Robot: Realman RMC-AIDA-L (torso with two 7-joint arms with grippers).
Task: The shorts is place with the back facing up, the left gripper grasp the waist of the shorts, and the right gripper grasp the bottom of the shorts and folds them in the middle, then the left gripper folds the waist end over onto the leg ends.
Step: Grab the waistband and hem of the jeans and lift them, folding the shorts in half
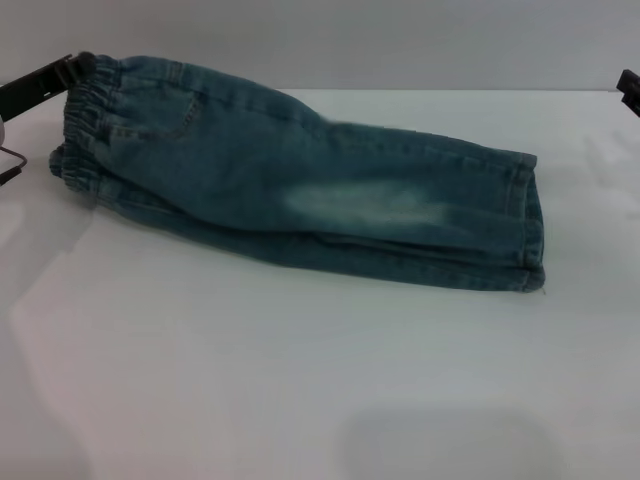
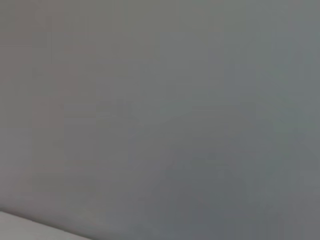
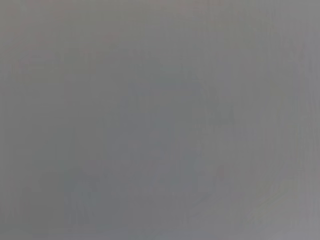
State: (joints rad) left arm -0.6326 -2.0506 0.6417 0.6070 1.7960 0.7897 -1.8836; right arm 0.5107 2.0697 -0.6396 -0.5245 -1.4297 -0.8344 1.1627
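The blue-green denim shorts [image 1: 300, 190] lie folded lengthwise on the white table [image 1: 300, 380], one leg on top of the other. The ruffled waist [image 1: 85, 130] is at the left and the flat leg hems [image 1: 525, 215] at the right. My left gripper [image 1: 78, 68] holds the upper corner of the waist, which stands raised off the table. Only a black tip of my right gripper [image 1: 629, 88] shows at the far right edge, apart from the hems. Both wrist views show plain grey, the left one also a pale edge at its lower left.
White tabletop stretches in front of the shorts and to their right. A grey wall runs behind the table's far edge. A shadow falls on the table at the lower left.
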